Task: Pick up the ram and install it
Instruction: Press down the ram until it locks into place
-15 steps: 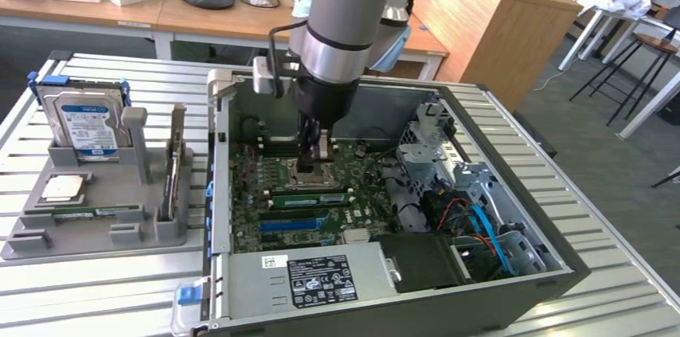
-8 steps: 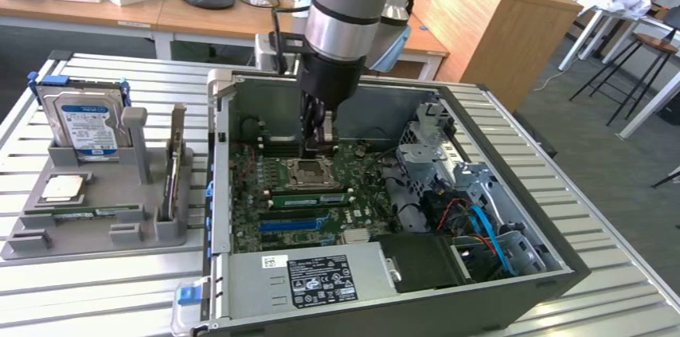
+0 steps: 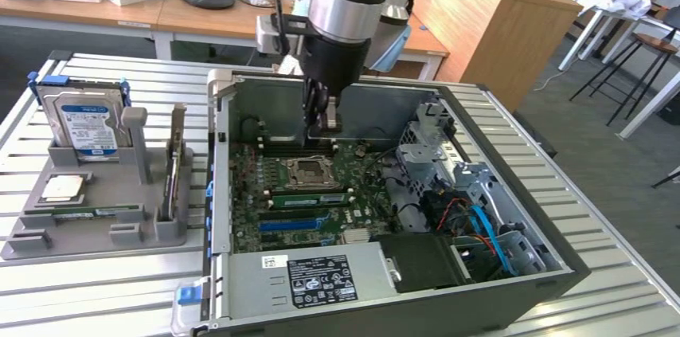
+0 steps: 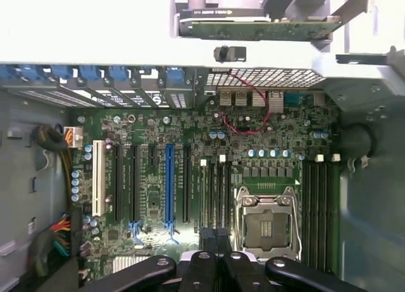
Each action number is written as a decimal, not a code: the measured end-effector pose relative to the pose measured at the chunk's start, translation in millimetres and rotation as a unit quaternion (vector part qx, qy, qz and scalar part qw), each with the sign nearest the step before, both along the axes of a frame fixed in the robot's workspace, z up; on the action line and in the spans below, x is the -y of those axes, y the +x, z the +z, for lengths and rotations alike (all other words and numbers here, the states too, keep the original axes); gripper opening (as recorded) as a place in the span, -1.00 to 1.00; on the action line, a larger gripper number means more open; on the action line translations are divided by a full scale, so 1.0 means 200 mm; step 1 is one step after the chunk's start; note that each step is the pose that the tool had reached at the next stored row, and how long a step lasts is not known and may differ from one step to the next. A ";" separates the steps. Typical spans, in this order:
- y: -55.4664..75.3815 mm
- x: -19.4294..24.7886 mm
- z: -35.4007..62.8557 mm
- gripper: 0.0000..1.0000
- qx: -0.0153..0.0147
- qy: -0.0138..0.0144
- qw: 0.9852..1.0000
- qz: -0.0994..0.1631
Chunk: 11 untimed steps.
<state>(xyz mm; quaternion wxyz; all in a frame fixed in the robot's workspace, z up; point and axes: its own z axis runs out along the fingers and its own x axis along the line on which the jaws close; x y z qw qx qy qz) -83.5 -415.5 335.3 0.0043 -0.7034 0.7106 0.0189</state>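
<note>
Over the open computer case (image 3: 499, 126), the upright arm's pincer (image 3: 324, 123) hangs closed, pointing down.

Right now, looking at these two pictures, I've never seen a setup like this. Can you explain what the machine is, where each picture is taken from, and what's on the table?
It's a robot arm whose fingers are shut. One picture comes from a camera standing off the arm. The other comes from a camera on its wrist, looking down at the motherboard. An open computer case lies on the metal table, and the arm reaches into it. Toward the exterior view's left, a grey holder carries a hard drive, an upright card and the ram, a thin green stick lying flat. I see nothing held between the fingers.
</note>
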 end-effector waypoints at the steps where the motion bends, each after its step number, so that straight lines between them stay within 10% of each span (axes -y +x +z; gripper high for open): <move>1: 0.00 0.000 0.011 -0.80 0.000 0.000 1.000 0.000; 11: 0.00 0.000 0.069 -0.80 0.000 0.000 1.000 0.000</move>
